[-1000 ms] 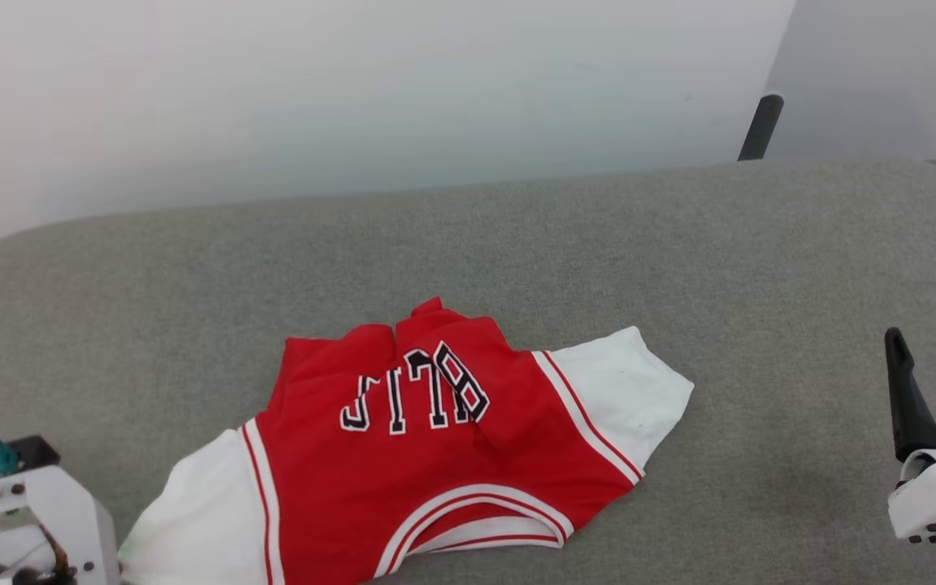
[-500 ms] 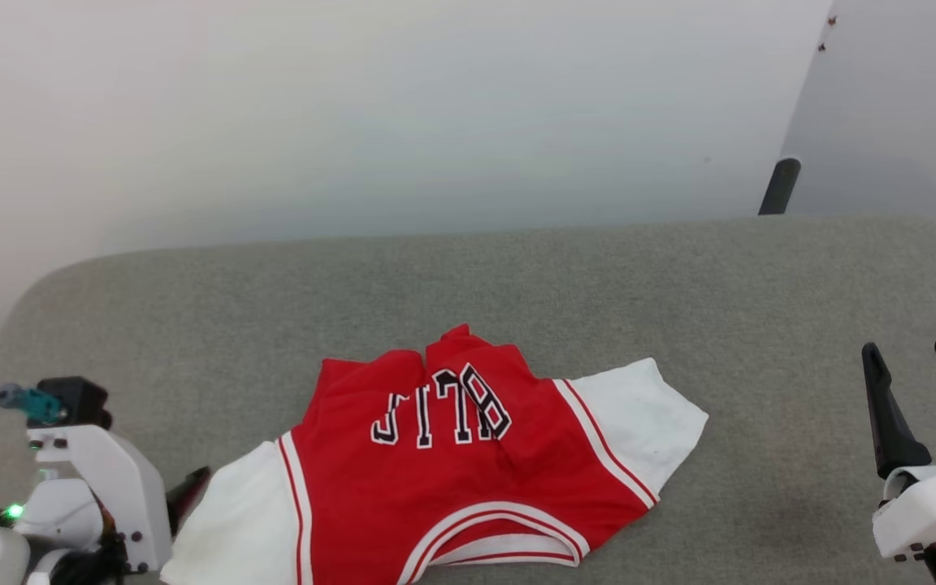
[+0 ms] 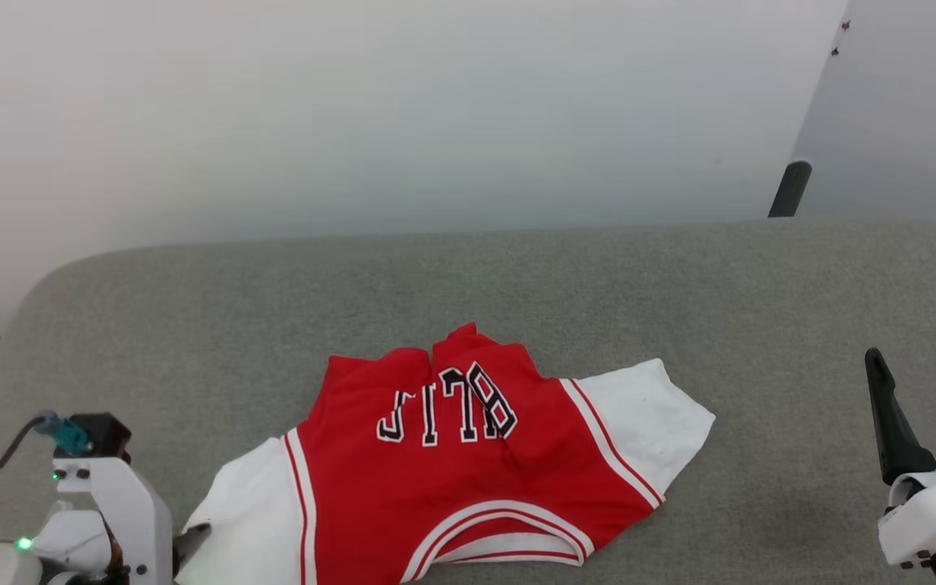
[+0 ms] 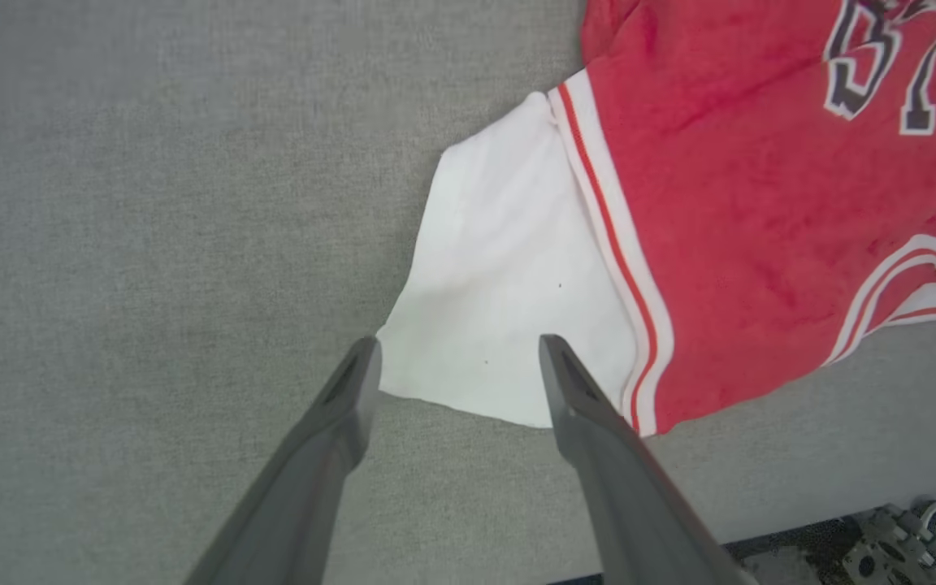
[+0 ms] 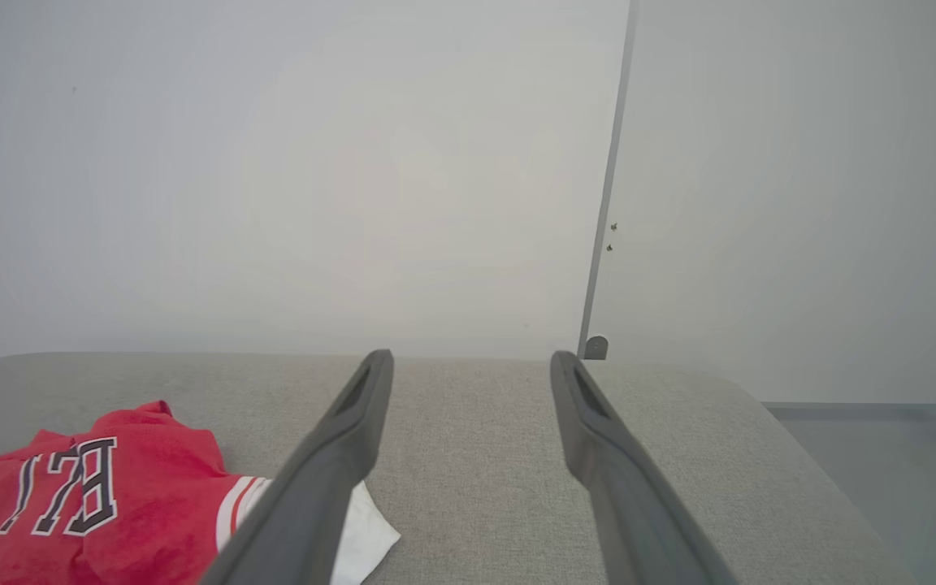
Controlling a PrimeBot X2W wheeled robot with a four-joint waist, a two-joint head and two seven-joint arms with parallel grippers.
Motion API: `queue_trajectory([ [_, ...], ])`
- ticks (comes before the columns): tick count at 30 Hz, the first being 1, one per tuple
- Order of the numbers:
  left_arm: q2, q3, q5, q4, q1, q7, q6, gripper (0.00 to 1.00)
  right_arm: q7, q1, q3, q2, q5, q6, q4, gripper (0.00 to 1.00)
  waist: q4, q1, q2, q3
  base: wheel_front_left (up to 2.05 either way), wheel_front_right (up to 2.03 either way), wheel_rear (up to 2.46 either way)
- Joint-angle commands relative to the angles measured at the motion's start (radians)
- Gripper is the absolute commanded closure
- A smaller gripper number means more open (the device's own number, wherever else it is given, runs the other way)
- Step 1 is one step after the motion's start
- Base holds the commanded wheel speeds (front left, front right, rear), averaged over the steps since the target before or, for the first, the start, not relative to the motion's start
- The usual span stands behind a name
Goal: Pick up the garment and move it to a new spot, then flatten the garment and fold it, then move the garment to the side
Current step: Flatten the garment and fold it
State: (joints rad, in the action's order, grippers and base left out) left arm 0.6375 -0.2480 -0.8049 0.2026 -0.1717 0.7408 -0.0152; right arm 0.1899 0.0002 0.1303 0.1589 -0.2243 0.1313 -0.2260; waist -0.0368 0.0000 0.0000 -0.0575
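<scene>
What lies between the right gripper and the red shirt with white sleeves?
Bare grey woven surface from right gripper to shirt, in the head view.

- In your head view, the bottom edge is cutting off the garment (image 3: 468,487) at its near sleeve and collar trim, and a fold is swallowing part of the lettering.
- In your left wrist view, the left hand (image 4: 460,348) is covering bits of the sleeve hem, and a small grey object (image 4: 903,548) in the corner is staying too cropped to identify.
- The white bracket (image 3: 123,520) is hiding most of that hand from your head view.
- The right edge is clipping the right hand (image 3: 915,357) at its outer finger.
- The table (image 3: 679,284) is hiding the dark post (image 3: 789,188) at its foot.
</scene>
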Motion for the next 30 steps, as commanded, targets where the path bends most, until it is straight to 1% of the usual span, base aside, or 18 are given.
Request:
queue_trajectory([
  [1,0.002,-0.007,0.005,0.033,-0.018,0.006,0.011,0.00,0.005,-0.006,0.003,0.006,-0.005,-0.001,-0.009,0.00,-0.012,0.0000,0.0000,0.018,0.00,0.00,0.00],
  [9,-0.011,-0.037,0.014,0.215,-0.079,-0.003,0.061,0.00,0.032,-0.014,0.012,0.017,-0.014,-0.001,-0.041,0.00,-0.031,0.0000,0.0000,0.080,0.00,0.00,0.00],
  [19,-0.065,-0.060,0.002,0.430,-0.184,-0.010,0.092,0.00,0.063,-0.057,0.016,0.027,-0.014,-0.001,-0.075,0.00,-0.025,0.0000,0.0000,0.160,0.00,0.00,0.00],
  [23,-0.083,-0.071,0.003,0.519,-0.223,-0.008,0.095,0.00,0.076,-0.073,0.009,0.029,-0.017,-0.001,-0.083,0.00,-0.021,0.0000,0.0000,0.179,0.00,0.00,0.00],
  [24,-0.089,-0.071,-0.002,0.542,-0.229,-0.004,0.095,0.18,0.082,-0.079,0.005,0.029,-0.018,-0.001,-0.085,0.00,-0.021,0.0000,0.0000,0.183,0.00,0.00,0.00],
  [25,-0.097,-0.071,-0.010,0.562,-0.235,0.002,0.100,0.61,0.085,-0.082,0.002,0.029,-0.020,-0.001,-0.086,0.00,-0.021,0.0000,0.0000,0.186,0.00,0.00,0.00],
  [26,-0.105,-0.071,-0.020,0.580,-0.240,0.012,0.103,1.00,0.092,-0.088,-0.003,0.029,-0.024,-0.001,-0.087,0.00,-0.020,0.0000,0.0000,0.188,0.00,0.00,0.00],
  [28,-0.119,-0.073,-0.033,0.603,-0.250,0.025,0.110,1.00,0.118,-0.091,-0.026,0.037,-0.045,-0.001,-0.086,0.00,-0.018,0.0000,0.0000,0.191,0.00,0.00,0.00],
  [30,-0.133,-0.078,-0.042,0.614,-0.257,0.032,0.119,1.00,0.167,-0.094,-0.042,0.040,-0.076,-0.001,-0.078,0.00,-0.013,0.0000,0.0000,0.192,0.00,0.00,0.00],
])
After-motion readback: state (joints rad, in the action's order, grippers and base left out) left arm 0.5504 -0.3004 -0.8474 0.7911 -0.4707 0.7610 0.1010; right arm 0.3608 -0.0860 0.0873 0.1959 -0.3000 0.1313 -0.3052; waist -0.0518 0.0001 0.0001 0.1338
